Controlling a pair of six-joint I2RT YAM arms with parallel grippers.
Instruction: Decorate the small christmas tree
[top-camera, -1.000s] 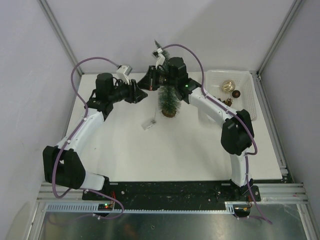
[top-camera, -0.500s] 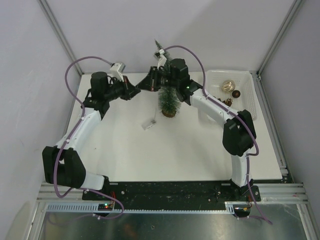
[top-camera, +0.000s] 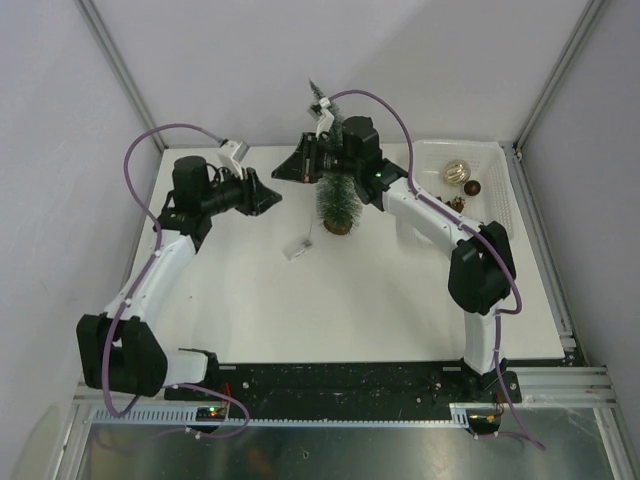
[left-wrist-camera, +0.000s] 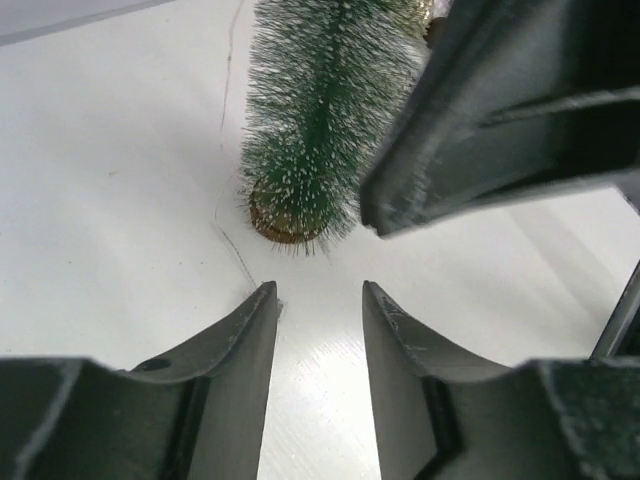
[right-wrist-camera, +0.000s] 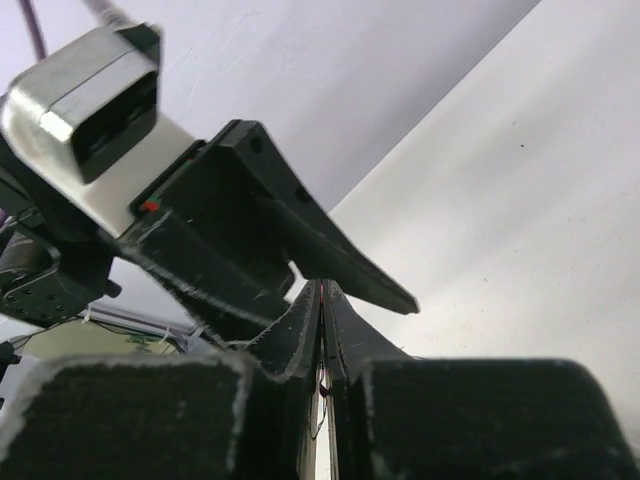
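The small christmas tree (top-camera: 335, 197) stands upright on its wooden disc at the back middle of the table; in the left wrist view the small christmas tree (left-wrist-camera: 322, 110) fills the top centre. My right gripper (top-camera: 284, 172) hovers left of the tree's upper part, shut on a thin thread (right-wrist-camera: 322, 385). Another thread runs up toward the tree's side from a small white piece (top-camera: 297, 247) on the table. My left gripper (top-camera: 272, 195) is open and empty, just left of and below the right one. In the right wrist view the right gripper (right-wrist-camera: 322, 285) points at the left arm's fingers (right-wrist-camera: 340, 262).
A white mesh basket (top-camera: 500, 170) sits at the back right with a gold ornament (top-camera: 456, 171) and a dark ball (top-camera: 473, 187) inside. The enclosure's back wall stands close behind the tree. The right gripper's fingers (left-wrist-camera: 500, 110) loom at the upper right of the left wrist view.
My left arm has drawn back to the left, away from the right gripper. The right arm, the tree and the white piece have stayed put.
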